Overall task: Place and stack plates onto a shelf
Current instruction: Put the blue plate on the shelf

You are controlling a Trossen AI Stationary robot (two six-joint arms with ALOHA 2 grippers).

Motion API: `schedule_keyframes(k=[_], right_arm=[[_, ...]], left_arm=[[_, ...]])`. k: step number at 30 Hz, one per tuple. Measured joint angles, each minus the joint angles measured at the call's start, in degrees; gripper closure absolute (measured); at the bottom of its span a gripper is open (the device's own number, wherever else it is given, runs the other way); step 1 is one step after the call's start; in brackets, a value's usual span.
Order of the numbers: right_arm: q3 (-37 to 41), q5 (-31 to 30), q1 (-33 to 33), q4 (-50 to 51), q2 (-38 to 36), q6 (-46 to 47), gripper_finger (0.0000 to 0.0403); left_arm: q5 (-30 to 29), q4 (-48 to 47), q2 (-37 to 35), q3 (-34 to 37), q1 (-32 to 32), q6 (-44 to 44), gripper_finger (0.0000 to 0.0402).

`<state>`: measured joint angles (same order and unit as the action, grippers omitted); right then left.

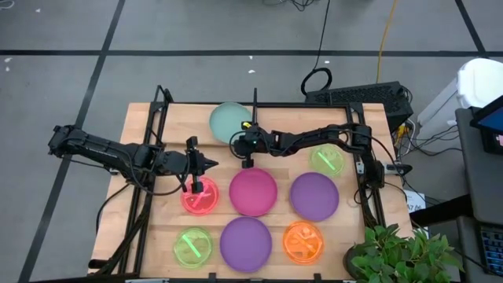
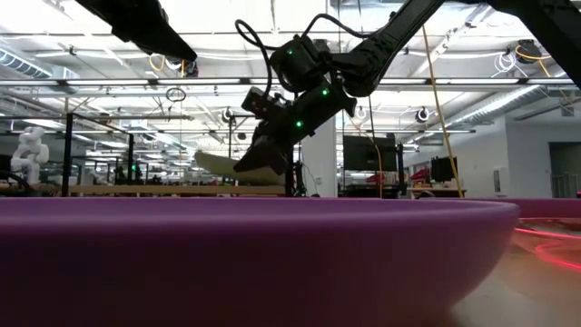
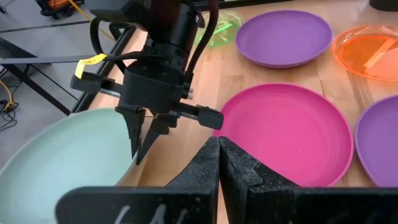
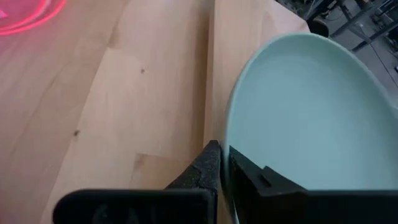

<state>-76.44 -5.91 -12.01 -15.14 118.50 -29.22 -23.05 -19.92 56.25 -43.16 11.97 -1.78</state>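
My right gripper (image 1: 243, 140): fingers pinched on the rim of the pale teal plate (image 1: 229, 119), held tilted above the back of the table, beside the shelf's black post (image 1: 255, 106). My left gripper (image 1: 212, 163): fingers together, holding nothing, above the red plate (image 1: 200, 196). On the tabletop (image 1: 137, 145): magenta plate (image 1: 253, 191), two purple plates (image 1: 314, 195) (image 1: 245, 244), orange plate (image 1: 303, 241), two neon-green plates (image 1: 192, 246) (image 1: 327, 159).

Matt opaque plastic pale teal plate (image 4: 311, 112), pale smooth wooden tabletop (image 4: 124, 112), translucent glossy orange plate (image 3: 373, 53)
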Motion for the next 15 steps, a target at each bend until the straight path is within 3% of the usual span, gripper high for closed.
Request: schedule_keyframes(k=[15], right_arm=[[0.0, -0.26, -0.04, -0.48, 0.28, -0.61, 0.0374]], left_arm=[[0.0, 0.03, 0.0, 0.0, 0.0, -0.09, 0.0394]])
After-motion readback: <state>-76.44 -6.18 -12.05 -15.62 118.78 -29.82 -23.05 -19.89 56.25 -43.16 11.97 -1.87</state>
